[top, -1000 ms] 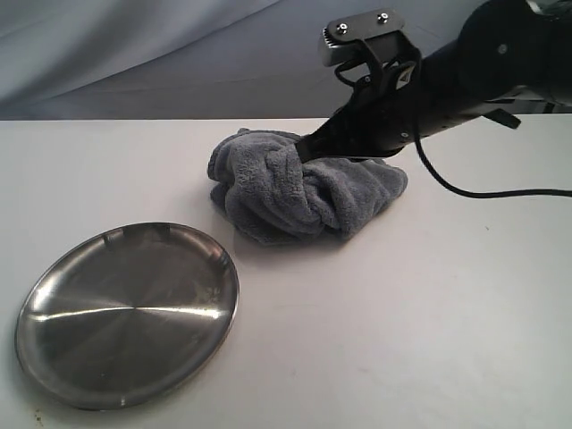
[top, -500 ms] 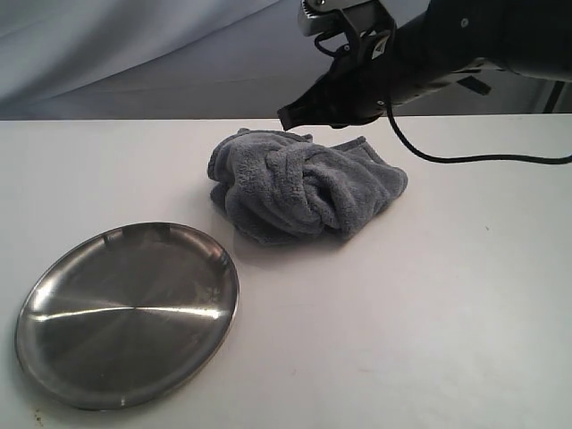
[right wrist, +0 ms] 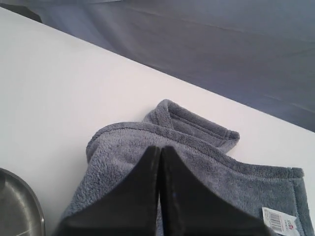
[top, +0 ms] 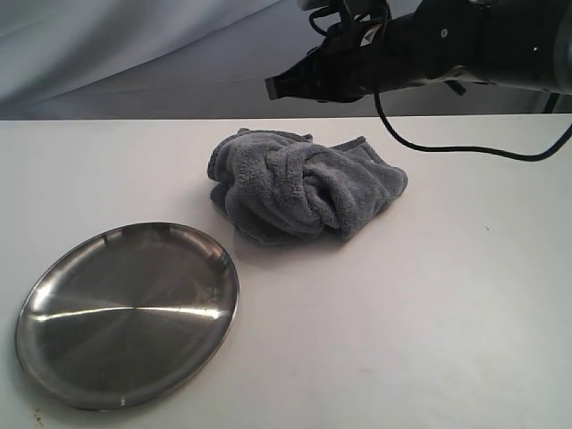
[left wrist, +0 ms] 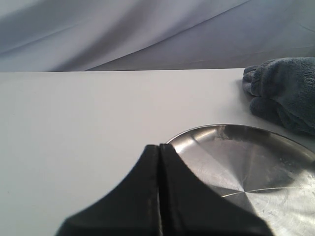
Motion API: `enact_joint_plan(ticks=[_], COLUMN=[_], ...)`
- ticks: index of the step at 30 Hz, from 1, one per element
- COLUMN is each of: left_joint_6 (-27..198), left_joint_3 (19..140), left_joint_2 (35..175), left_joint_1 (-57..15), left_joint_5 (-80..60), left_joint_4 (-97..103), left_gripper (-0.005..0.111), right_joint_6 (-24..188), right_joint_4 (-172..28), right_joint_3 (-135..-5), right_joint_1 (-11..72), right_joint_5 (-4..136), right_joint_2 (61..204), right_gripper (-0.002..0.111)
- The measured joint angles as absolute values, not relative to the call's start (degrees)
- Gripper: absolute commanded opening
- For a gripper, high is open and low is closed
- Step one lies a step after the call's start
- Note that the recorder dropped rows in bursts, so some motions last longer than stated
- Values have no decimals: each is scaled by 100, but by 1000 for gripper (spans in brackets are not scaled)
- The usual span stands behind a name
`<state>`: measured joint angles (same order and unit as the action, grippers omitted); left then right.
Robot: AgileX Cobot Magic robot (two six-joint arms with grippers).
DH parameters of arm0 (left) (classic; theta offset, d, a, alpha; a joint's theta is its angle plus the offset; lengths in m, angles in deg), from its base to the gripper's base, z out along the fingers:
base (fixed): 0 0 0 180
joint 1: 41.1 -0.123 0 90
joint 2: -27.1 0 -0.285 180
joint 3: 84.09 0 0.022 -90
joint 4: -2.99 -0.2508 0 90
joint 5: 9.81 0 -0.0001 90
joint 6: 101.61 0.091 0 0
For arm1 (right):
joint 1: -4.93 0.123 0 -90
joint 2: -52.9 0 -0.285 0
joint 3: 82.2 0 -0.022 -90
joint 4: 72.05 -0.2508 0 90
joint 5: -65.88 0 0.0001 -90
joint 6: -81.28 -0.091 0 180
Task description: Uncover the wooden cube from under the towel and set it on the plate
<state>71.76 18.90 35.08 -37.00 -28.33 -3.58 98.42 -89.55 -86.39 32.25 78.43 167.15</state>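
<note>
Wooden cube unseen, likely under bunched towel (top: 304, 192). Right gripper (top: 275, 87) clenched, empty, above towel's 12 o'clock edge. Plate (top: 125, 313), towel's 8 o'clock, awaits cube; left gripper (left wrist: 159, 187) clenched.

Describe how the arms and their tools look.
The right arm is glossy black with a rounded casing, and a black cable loops from it. The right tool and left tool have matte black fingers tapering to wedges.

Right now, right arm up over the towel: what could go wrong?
1. Right gripper hangs shut and empty above the bunched towel; a shallow pinch may grab only fluff.
2. The wooden cube is hidden, so a lift could roll it off unseen, away from the plate.
</note>
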Motion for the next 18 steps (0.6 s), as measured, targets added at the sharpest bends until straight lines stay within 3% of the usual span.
enact_joint_plan(ticks=[18], left_joint_6=[7176], left_joint_3=[1890], left_joint_2=[3508], left_joint_1=[-3700], left_joint_5=[-2833], left_joint_4=[-358], left_gripper=[0], right_joint_6=[10060], right_joint_4=[-8982], right_joint_3=[-8650], right_joint_1=[3225], right_joint_5=[7688], right_joint_2=[16850], right_gripper=[0])
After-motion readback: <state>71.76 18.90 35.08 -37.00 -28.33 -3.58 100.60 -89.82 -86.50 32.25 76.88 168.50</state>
